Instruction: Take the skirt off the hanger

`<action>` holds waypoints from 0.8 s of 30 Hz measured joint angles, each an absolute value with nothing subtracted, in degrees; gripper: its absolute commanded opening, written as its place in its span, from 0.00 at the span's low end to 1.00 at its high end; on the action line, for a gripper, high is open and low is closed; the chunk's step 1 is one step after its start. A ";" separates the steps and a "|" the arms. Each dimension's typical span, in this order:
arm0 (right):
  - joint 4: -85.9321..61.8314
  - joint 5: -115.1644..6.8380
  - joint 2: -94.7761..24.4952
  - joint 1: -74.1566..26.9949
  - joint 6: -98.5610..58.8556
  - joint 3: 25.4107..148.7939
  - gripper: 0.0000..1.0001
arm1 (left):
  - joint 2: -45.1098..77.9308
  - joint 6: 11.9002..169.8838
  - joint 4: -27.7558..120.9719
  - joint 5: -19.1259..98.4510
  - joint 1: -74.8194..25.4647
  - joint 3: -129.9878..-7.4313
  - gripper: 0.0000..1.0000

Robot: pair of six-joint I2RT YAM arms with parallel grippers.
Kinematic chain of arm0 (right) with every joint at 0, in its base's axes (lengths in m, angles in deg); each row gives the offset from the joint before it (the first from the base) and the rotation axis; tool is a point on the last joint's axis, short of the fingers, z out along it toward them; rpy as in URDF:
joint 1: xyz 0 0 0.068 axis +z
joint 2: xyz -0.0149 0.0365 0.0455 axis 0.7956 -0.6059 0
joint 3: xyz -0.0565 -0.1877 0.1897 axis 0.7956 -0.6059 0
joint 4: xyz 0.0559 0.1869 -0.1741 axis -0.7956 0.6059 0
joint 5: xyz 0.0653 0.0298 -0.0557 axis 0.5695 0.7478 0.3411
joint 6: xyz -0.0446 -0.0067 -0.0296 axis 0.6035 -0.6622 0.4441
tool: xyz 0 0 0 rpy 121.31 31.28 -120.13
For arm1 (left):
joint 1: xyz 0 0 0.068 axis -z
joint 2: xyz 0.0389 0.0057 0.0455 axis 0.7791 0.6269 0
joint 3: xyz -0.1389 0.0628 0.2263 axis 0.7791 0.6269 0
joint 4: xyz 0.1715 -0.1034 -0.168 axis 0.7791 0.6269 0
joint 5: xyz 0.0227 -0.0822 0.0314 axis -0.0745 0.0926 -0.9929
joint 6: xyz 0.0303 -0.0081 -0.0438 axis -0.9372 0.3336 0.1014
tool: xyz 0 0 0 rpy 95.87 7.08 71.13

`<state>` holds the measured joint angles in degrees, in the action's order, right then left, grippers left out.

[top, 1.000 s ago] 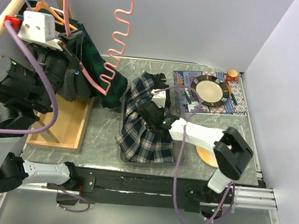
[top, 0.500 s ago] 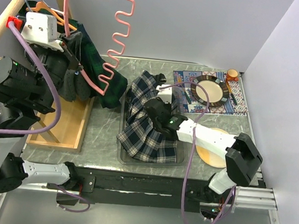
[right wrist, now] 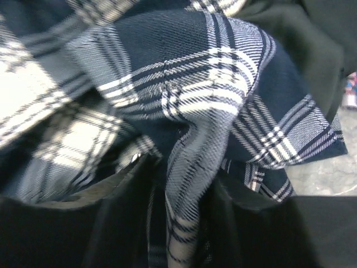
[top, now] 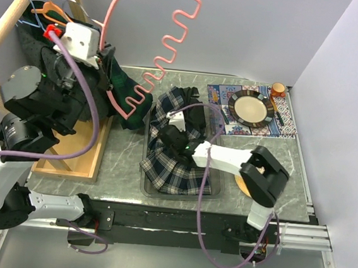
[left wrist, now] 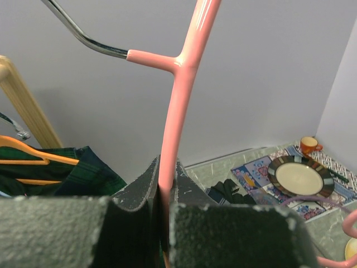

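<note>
The navy-and-white plaid skirt [top: 176, 165] lies crumpled in a clear bin [top: 217, 187] at the table's middle. My right gripper [top: 176, 132] is pressed down into it. In the right wrist view a fold of the skirt [right wrist: 212, 84] is pinched between the jaws of that gripper [right wrist: 187, 184], which is closed on it. The pink hanger [top: 113, 4], with its wavy bar, is bare and raised at the left. My left gripper [top: 105, 57] is shut on it. The left wrist view shows the hanger's stem [left wrist: 178, 111] clamped between the jaws of the left gripper [left wrist: 166, 167].
A wooden rack [top: 12, 16] at the left carries an orange hanger [top: 51, 11] and a dark green plaid garment [top: 124, 94]. Its wooden base [top: 76, 152] lies below. A plate [top: 251, 107] on a placemat, an orange cup [top: 277, 89] and a wooden disc [top: 245, 185] are at the right.
My right gripper still holds the skirt fold in the bin. My left arm has swung the pink hanger up and to the right.
</note>
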<state>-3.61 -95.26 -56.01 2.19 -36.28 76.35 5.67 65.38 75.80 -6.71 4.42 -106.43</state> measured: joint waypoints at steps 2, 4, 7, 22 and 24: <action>-2.01 -92.11 -52.67 1.90 -36.06 76.66 0.57 | 5.73 65.25 76.37 -6.31 4.42 -106.27 0.01; -0.09 -89.68 -49.32 1.55 -36.11 78.12 0.58 | 5.45 65.20 76.37 -6.36 4.42 -105.62 0.01; -0.07 -85.92 -45.61 0.66 -36.59 81.01 0.55 | 4.86 65.25 76.52 -6.44 4.42 -104.50 0.01; -11.32 -87.74 -64.54 -7.96 -39.26 95.72 0.55 | 2.06 66.49 75.50 -4.76 4.42 -102.89 0.01; -11.26 -88.07 -65.85 -7.56 -40.35 93.86 0.52 | 2.00 66.47 75.43 -5.05 4.42 -102.58 0.01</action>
<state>-11.26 -88.07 -65.85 -7.56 -40.35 93.86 2.00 66.47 75.43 -5.05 4.42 -102.58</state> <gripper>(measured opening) 0.554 0.079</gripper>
